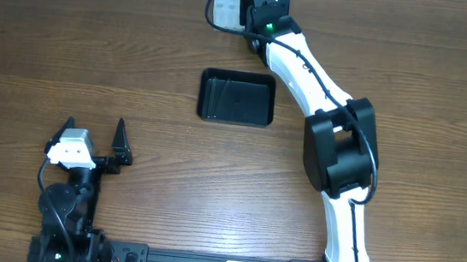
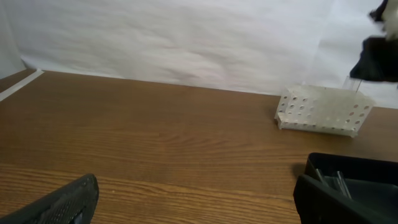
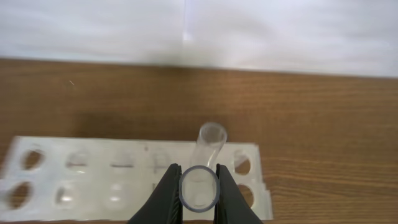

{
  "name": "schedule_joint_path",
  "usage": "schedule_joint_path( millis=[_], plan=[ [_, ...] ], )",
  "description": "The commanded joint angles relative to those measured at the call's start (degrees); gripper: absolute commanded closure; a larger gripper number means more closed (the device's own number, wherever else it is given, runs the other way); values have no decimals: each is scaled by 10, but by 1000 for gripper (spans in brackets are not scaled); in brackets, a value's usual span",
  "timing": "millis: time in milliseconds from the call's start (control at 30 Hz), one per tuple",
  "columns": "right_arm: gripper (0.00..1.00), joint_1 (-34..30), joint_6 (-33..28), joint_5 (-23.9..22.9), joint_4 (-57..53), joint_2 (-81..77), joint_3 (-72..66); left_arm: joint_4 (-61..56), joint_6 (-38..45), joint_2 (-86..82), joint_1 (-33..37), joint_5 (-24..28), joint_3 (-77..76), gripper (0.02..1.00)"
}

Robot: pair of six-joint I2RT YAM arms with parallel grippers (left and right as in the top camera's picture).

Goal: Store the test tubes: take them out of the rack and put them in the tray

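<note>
The white perforated rack [image 1: 226, 10] stands at the table's far edge, also the rack [image 3: 81, 180] [image 2: 323, 111]. My right gripper [image 3: 199, 190] is above it, shut on a clear test tube [image 3: 199, 186] seen mouth-on; whether its lower end is still in a hole is hidden. A second clear tube [image 3: 210, 142] leans in the rack just behind it. The black tray [image 1: 235, 116] lies mid-table, its rim [image 2: 357, 160] showing thin clear tubes [image 2: 339, 182] inside. My left gripper [image 1: 95, 139] sits open at the near left, holding nothing.
The wooden table stretches bare between the left gripper and the tray. A white wall or sheet [image 2: 186, 37] rises directly behind the rack. The right arm [image 1: 339, 150] stretches diagonally past the tray's right side.
</note>
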State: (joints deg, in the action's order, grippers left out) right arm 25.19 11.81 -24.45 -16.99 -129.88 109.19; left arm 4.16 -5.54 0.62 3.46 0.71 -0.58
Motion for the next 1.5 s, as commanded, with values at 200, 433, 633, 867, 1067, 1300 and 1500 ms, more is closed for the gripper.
schedule_joint_path(
  millis=[200, 433, 633, 867, 1067, 1300, 1500],
  plan=[
    [943, 7, -1, -10, -45, 105, 18, 2, 6, -2, 3, 8, 2, 20],
    [947, 7, 41, -9, -138, 162, 18, 2, 6, -2, 3, 8, 2, 20],
    [956, 7, 100, 42, -245, 196, 18, 2, 6, -2, 3, 8, 2, 20],
    [982, 7, 210, 124, -386, 200, 18, 2, 7, -2, 3, 8, 2, 23],
    [985, 7, 246, 190, -459, 200, 18, 2, 6, -2, 3, 8, 2, 20],
    [991, 7, 255, 205, -497, 200, 18, 2, 6, -2, 3, 8, 2, 20],
    [985, 7, 254, 206, -513, 189, 18, 2, 6, -2, 3, 8, 2, 20]
  ],
)
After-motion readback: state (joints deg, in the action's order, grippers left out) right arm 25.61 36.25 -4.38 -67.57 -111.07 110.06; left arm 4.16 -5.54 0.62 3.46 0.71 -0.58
